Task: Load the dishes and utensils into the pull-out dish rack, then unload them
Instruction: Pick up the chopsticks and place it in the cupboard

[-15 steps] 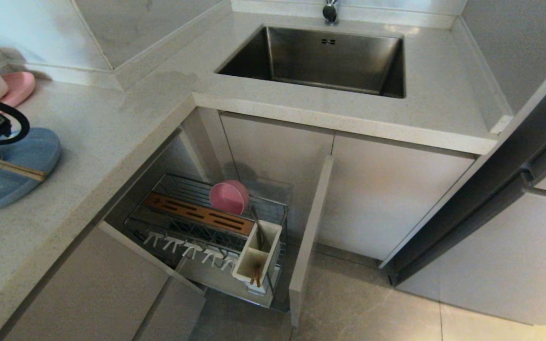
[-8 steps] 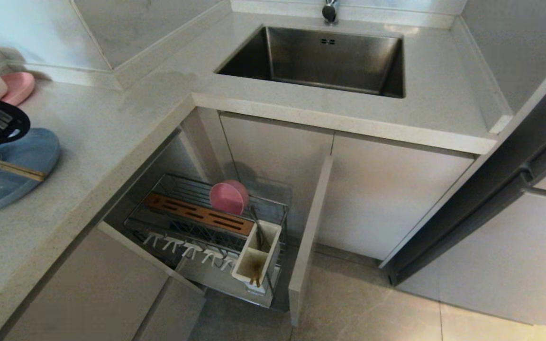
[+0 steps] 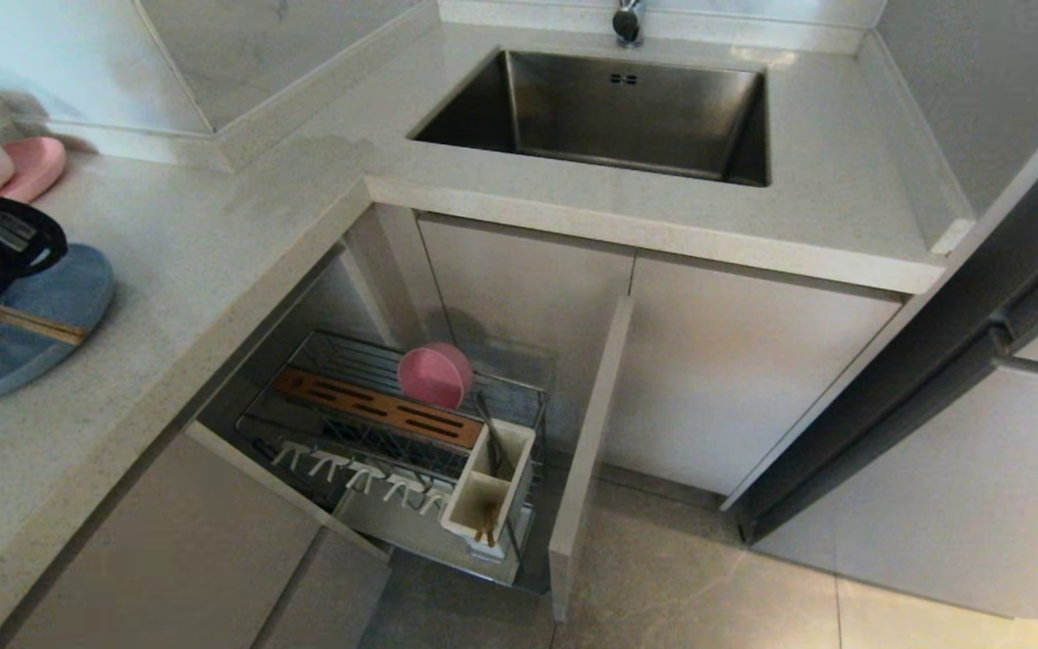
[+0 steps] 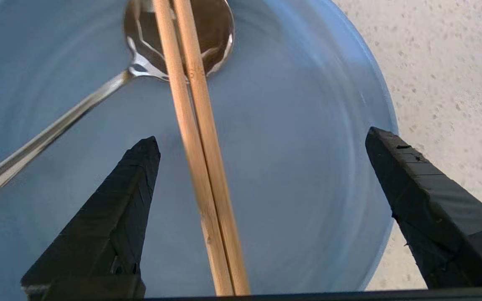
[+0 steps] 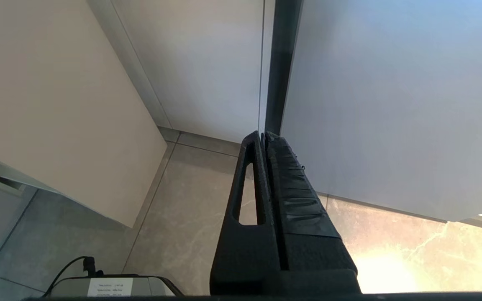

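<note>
The left gripper [image 4: 262,138] hangs wide open over the blue plate [image 4: 308,175], the chopsticks [image 4: 201,167] running lengthwise between its fingers, nearer one than the other.

Lying flat on the pale worktop at far left: shallow matte blue plate [image 3: 41,311], carrying the light-wood chopsticks [image 4: 199,138] and the silver spoon [image 4: 98,90]. Chopsticks side by side and touching, laid across the spoon's bowl near the plate's middle; spoon handle angled off toward the plate's rim. Down in the opened cabinet, drawn out: chrome wire dish rack [image 3: 519,397] with brown slotted wooden strip, white prongs along the front and a white utensil box at one corner. Small round pink bowl [image 3: 435,375] standing on edge at the rack's back, behind the wooden strip.
</note>
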